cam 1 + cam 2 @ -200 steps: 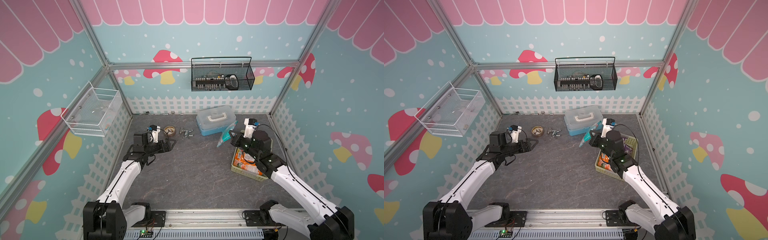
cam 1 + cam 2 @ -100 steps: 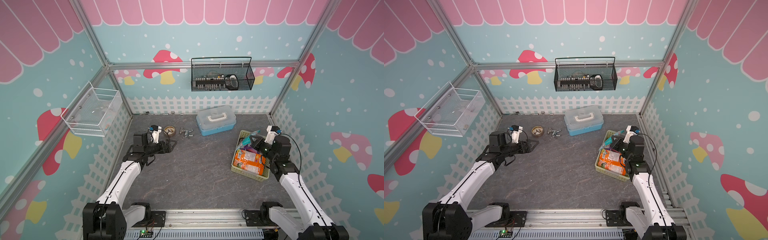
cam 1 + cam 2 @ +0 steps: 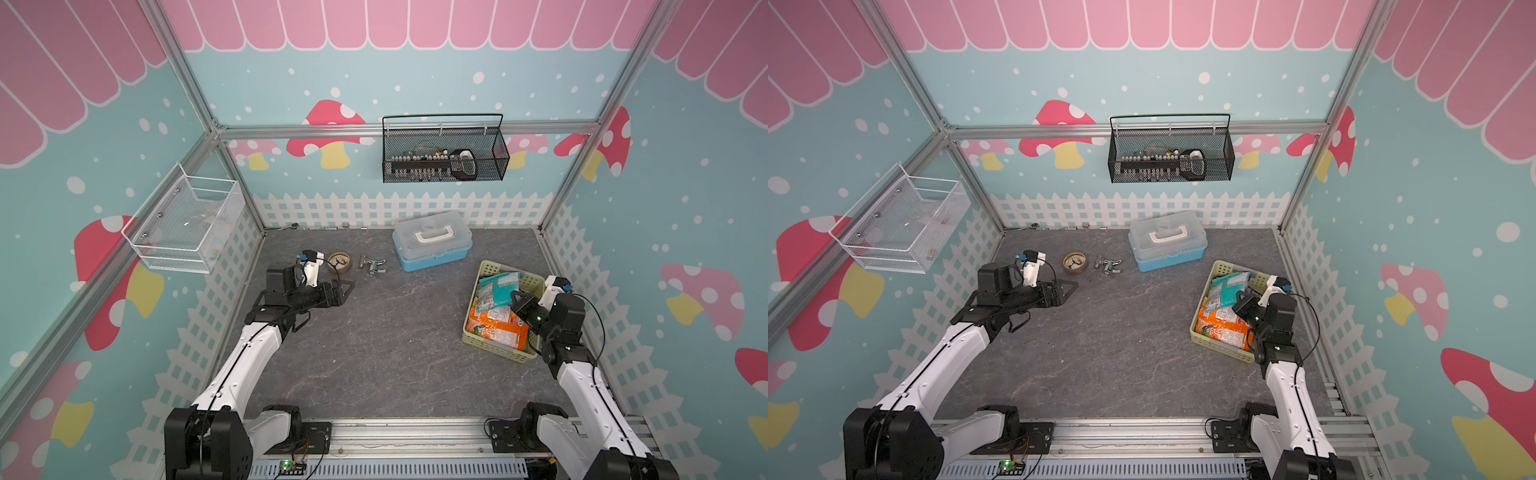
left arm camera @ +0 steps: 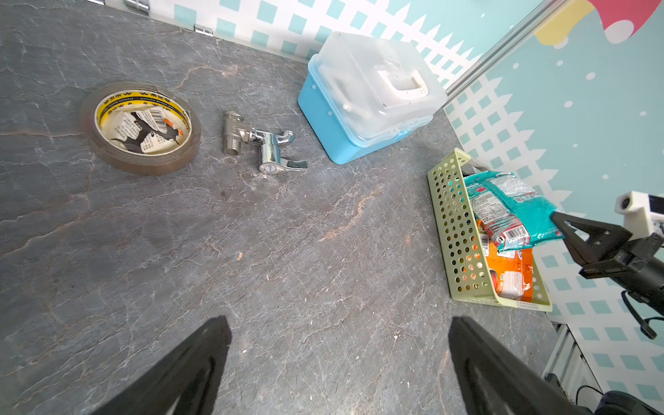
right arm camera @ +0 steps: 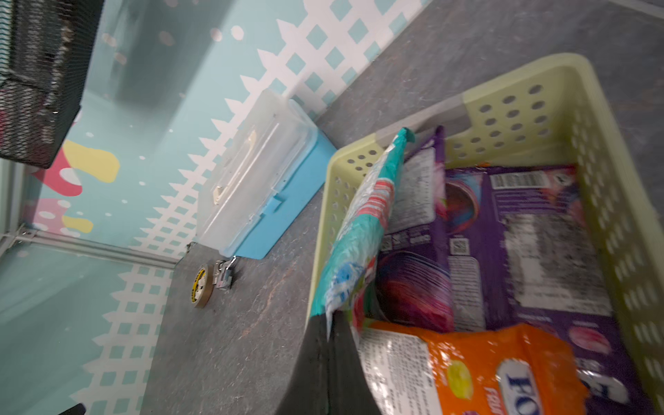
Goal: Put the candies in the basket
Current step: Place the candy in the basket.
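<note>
Our right claw point(image 5: 332, 319) pinches the teal candy bag point(image 5: 363, 215) by one edge over the basket point(image 5: 510, 118), where an orange bag point(image 5: 467, 359) and purple bags point(image 5: 531, 222) lie. Our left claw point(image 4: 337, 323) gapes empty above the counter point(image 4: 323, 233), bare of candies; we judge only this release remains.

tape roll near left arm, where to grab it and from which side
On the tape roll, I'd pinch the ring wall from straight above, one finger in the open core, one outside. It lies flat on the table, core up, so the wall is its thinnest part. The open left tool is closest.
</note>
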`<act>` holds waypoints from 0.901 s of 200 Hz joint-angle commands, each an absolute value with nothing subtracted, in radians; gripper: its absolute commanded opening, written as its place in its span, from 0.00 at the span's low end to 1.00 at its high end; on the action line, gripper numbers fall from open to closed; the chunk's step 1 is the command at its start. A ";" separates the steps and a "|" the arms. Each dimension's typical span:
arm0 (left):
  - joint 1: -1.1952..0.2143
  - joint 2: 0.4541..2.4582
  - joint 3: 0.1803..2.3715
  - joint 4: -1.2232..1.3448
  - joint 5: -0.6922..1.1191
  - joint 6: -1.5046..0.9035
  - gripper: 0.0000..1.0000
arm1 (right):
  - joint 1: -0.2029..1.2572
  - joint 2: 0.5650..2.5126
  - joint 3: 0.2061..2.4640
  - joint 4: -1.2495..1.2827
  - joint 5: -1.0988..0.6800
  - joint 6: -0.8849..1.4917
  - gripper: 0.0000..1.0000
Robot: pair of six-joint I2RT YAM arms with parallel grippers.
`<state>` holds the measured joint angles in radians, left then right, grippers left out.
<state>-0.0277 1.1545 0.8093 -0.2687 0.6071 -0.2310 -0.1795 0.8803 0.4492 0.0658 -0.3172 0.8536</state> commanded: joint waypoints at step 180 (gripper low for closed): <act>-0.032 1.053 0.789 -0.170 0.561 -0.236 0.99 | -0.092 0.815 0.621 -0.030 -0.094 0.646 0.80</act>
